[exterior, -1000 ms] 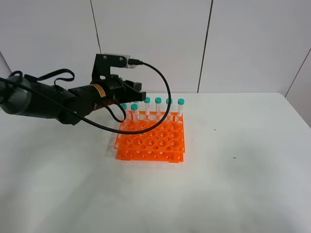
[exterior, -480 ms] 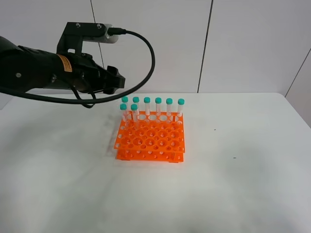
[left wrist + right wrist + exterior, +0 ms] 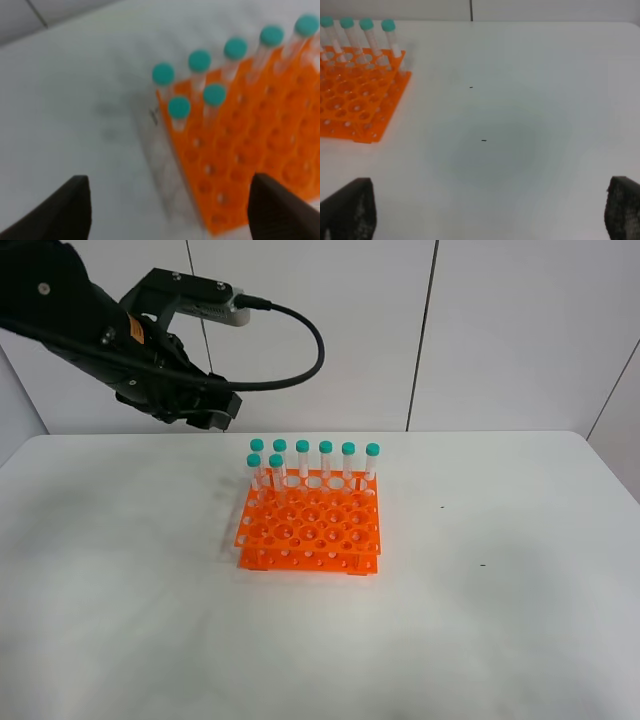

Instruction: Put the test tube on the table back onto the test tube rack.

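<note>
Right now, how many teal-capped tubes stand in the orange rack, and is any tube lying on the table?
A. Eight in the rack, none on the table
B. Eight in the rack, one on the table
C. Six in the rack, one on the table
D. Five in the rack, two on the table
A: the exterior high view shows six capped tubes in the back row plus two in front of them at the left end of the test tube rack, and the table holds no loose tube.

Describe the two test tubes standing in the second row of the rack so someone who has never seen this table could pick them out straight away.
Find the orange rack in the middle of the white table. Green-capped tubes line its back edge. Two tubes stand side by side a row nearer the front, near the rack's left end, the only ones in their row.
</note>
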### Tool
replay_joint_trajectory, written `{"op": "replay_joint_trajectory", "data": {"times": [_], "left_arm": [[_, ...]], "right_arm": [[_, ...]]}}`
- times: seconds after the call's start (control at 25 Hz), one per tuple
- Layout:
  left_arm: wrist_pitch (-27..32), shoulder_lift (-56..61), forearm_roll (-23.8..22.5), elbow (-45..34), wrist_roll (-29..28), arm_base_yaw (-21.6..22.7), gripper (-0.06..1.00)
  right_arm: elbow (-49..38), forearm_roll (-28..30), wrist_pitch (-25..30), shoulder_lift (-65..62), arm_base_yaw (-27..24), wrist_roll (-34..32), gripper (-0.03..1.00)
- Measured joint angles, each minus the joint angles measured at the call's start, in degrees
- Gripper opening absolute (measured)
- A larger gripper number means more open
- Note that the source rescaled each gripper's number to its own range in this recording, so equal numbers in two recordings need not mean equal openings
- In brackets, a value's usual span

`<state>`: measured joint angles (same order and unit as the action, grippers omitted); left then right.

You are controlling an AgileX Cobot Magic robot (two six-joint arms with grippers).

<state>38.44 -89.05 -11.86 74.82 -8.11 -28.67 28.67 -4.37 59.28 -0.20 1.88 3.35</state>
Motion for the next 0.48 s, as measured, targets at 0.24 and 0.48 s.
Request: {"op": "replay_joint_trajectory", "data": {"times": [0.24,0.48], "left_arm": [[13.6,-4.0,3.6,4.1,2.6,2.2,1.0],[20.8,-4.3,3.9,4.1,2.6,9.8,1.0]], "right_arm": [[0.0,0.0,0.0,0.0,0.0,0.0,1.0],[0.0,0.0,0.0,0.0,0.0,0.0,1.0]]}}
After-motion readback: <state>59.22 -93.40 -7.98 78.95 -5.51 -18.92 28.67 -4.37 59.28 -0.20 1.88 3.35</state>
